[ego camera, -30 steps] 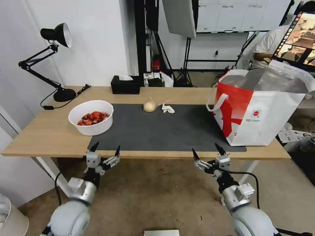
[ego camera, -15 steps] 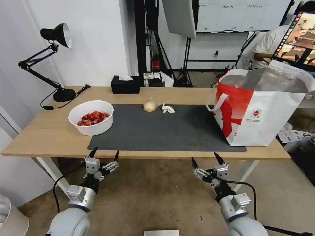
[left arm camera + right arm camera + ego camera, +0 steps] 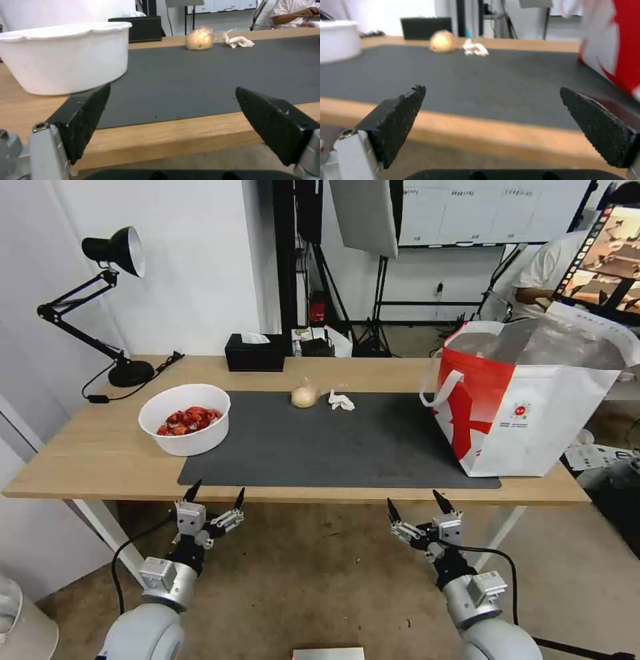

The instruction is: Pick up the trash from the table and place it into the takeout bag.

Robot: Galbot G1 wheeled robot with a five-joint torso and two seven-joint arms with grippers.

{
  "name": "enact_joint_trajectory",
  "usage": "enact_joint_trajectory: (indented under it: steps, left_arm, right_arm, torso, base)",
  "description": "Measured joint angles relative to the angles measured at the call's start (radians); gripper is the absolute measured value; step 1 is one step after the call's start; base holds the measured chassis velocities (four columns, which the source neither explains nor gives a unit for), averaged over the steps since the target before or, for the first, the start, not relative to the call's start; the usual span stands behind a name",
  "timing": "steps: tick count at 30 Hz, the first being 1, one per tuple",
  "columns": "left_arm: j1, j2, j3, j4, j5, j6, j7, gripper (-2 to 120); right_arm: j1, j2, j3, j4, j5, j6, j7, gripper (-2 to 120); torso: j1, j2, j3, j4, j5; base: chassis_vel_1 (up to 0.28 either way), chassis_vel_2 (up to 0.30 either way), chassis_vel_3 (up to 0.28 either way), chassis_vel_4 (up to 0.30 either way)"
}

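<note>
While nothing is held, the left gripper [image 3: 217, 493] and right gripper [image 3: 413, 505] are kept spread wide below the near edge of the long light-wood table [image 3: 100, 460]. Beyond, the white bowl of red shells [image 3: 185, 419] should be approached level; farthest lie the clear bag with beige lump [image 3: 304, 395] and white tissue [image 3: 341, 401], left of the white-and-red takeout bag [image 3: 527, 400].

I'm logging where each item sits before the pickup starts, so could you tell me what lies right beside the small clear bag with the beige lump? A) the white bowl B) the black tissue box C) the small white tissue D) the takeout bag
C: the small white tissue lies just beside the clear bag with the beige lump at the far edge of the dark mat.
</note>
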Motion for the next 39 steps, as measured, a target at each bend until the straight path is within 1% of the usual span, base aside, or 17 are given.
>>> enact_joint_trajectory:
  steps: [5,7,8,9,10,12,13,16,17,19,20,22,23,26,30,34,39]
  left_arm:
    - [0.001,0.009,-0.010,-0.005,-0.005,0.000,0.000,100]
    - [0.004,0.012,-0.017,-0.011,-0.006,0.000,-0.001,100]
    - [0.006,0.012,-0.020,-0.012,-0.006,0.000,-0.001,100]
    - [0.006,0.012,-0.020,-0.012,-0.006,0.000,-0.001,100]
    - [0.009,0.010,-0.024,-0.015,-0.006,0.000,-0.002,100]
    - [0.016,0.004,-0.030,-0.019,-0.006,0.000,-0.003,100]
    - [0.016,0.004,-0.030,-0.019,-0.006,0.000,-0.003,100]
    - [0.020,0.001,-0.039,-0.020,-0.005,0.000,-0.004,100]
    - [0.020,0.001,-0.039,-0.020,-0.005,0.000,-0.004,100]
    - [0.021,0.001,-0.046,-0.021,-0.006,0.000,-0.005,100]
    - [0.021,0.001,-0.046,-0.021,-0.006,0.000,-0.005,100]
    - [0.023,-0.002,-0.051,-0.020,-0.006,0.000,-0.005,100]
    - [0.023,-0.002,-0.051,-0.020,-0.006,0.000,-0.005,100]
    - [0.028,-0.009,-0.049,-0.017,-0.004,0.000,-0.005,100]
    - [0.029,-0.012,-0.044,-0.013,-0.002,0.000,-0.005,100]
    - [0.027,-0.013,-0.038,-0.009,-0.001,-0.002,-0.005,100]
    - [0.025,-0.012,-0.036,-0.007,-0.001,-0.003,-0.005,100]
  right_arm:
    - [0.188,-0.093,-0.062,-0.022,0.134,-0.056,-0.003,100]
    - [0.402,-0.159,-0.163,-0.104,0.282,-0.099,-0.001,100]
    - [0.502,-0.171,-0.220,-0.145,0.338,-0.114,0.004,100]
    - [0.502,-0.171,-0.220,-0.145,0.338,-0.114,0.004,100]
    - [0.616,-0.171,-0.291,-0.208,0.393,-0.126,0.017,100]
    - [0.826,-0.137,-0.418,-0.359,0.446,-0.138,0.031,100]
    - [0.826,-0.137,-0.418,-0.359,0.446,-0.138,0.031,100]
    - [1.069,-0.041,-0.551,-0.588,0.476,-0.168,0.037,100]
    - [1.069,-0.041,-0.551,-0.588,0.476,-0.168,0.037,100]
    - [1.181,0.034,-0.620,-0.744,0.478,-0.194,0.027,100]
    - [1.181,0.034,-0.620,-0.744,0.478,-0.194,0.027,100]
    - [1.272,0.115,-0.661,-0.912,0.464,-0.241,0.000,100]
    - [1.272,0.115,-0.661,-0.912,0.464,-0.241,0.000,100]
    - [1.345,0.203,-0.670,-1.102,0.419,-0.265,-0.042,100]
    - [1.400,0.277,-0.657,-1.280,0.407,-0.267,-0.117,100]
    - [1.429,0.328,-0.644,-1.391,0.396,-0.272,-0.183,100]
    - [1.438,0.352,-0.632,-1.442,0.388,-0.280,-0.236,100]
  torso:
    - [0.000,0.000,0.000,0.0007,-0.0002]
    - [0.000,0.000,0.000,0.0000,0.0000]
    - [0.000,0.000,0.000,0.0003,-0.0002]
    - [0.000,0.000,0.000,0.0003,-0.0002]
    - [0.000,0.000,0.000,0.0008,-0.0001]
    - [0.000,0.000,0.000,0.0006,0.0002]
    - [0.000,0.000,0.000,0.0006,0.0002]
    - [0.000,0.000,0.000,0.0010,-0.0004]
    - [0.000,0.000,0.000,0.0010,-0.0004]
    - [0.000,0.000,0.000,0.0007,-0.0004]
    - [0.000,0.000,0.000,0.0007,-0.0004]
    - [0.000,0.000,0.000,0.0007,-0.0003]
    - [0.000,0.000,0.000,0.0007,-0.0003]
    - [0.000,0.000,0.000,0.0005,-0.0003]
    - [0.000,0.000,0.000,0.0005,-0.0003]
    - [0.000,0.000,0.000,0.0004,-0.0001]
    - [0.000,0.000,0.000,0.0003,-0.0003]
  base:
    - [0.000,0.000,0.000,0.000]
    - [0.000,0.000,0.000,0.000]
    - [0.000,0.000,0.000,0.000]
    - [0.000,0.000,0.000,0.000]
    - [0.000,0.000,0.000,0.000]
    - [0.000,0.000,0.000,0.000]
    - [0.000,0.000,0.000,0.000]
    - [0.000,0.000,0.000,0.000]
    - [0.000,0.000,0.000,0.000]
    - [0.000,0.000,0.000,0.000]
    - [0.000,0.000,0.000,0.000]
    - [0.000,0.000,0.000,0.000]
    - [0.000,0.000,0.000,0.000]
    - [0.000,0.000,0.000,0.000]
    - [0.000,0.000,0.000,0.000]
    - [0.000,0.000,0.000,0.000]
    - [0.000,0.000,0.000,0.000]
